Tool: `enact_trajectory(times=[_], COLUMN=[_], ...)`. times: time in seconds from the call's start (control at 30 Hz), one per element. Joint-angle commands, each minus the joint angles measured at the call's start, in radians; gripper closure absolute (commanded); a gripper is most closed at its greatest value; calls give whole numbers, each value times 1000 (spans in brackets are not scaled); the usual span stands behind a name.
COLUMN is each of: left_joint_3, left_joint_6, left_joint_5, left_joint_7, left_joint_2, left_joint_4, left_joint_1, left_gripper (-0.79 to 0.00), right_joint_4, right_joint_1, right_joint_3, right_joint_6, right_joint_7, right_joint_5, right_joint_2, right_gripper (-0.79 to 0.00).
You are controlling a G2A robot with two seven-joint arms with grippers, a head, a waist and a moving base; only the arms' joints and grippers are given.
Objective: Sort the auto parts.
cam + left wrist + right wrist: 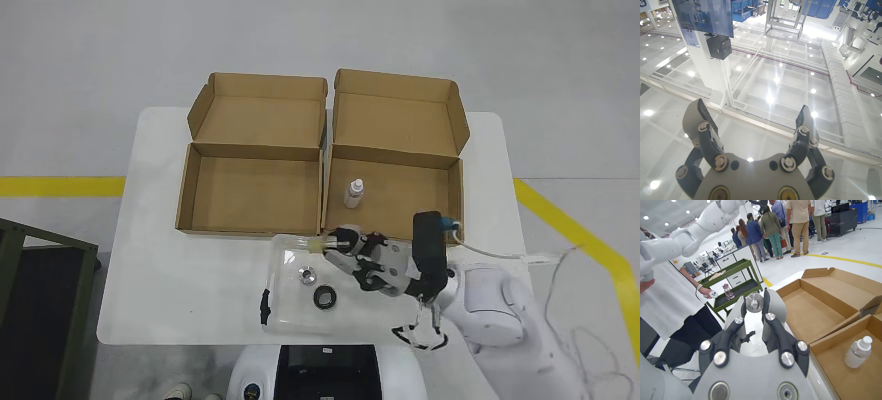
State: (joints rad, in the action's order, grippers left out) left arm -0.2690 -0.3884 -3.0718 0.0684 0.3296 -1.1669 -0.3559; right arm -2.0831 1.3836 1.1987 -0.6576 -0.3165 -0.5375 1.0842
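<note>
Gripping a round metal part (pixel 754 303) tight between the fingers of the right gripper (pixel 754 295).
Stretched in high from the right side, with the part up over the far edge of the clear tray (pixel 283 312), close to the right cardboard box (pixel 400 205). Standing in that box, a small white bottle (pixel 354 190), label too small to read. Lying in the tray, a silver part (pixel 303 275) and a black ring (pixel 325 297). Just beside, the left cardboard box (pixel 250 195). Pointing up at the ceiling (pixel 791 79), the left gripper (pixel 752 105), fingers spread wide apart.
</note>
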Motion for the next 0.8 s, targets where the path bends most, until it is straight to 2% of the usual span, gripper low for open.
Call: enact_trajectory(times=[0.0,0.4,0.77], left_joint_3=[0,0,0], left_joint_6=[0,0,0], left_joint_5=[0,0,0], left_joint_7=[0,0,0], left_joint_2=[0,0,0], left_joint_4=[0,0,0], left_joint_1=[0,0,0], left_gripper=[-785,-785,-785], right_joint_4=[5,-2,-5], right_joint_1=[-1,17,13], right_joint_3=[1,9,15], right_joint_6=[-16,-29,-37], right_joint_7=[3,30,2], right_joint_5=[39,207,204], right_joint_2=[0,0,0], right_gripper=[0,0,0])
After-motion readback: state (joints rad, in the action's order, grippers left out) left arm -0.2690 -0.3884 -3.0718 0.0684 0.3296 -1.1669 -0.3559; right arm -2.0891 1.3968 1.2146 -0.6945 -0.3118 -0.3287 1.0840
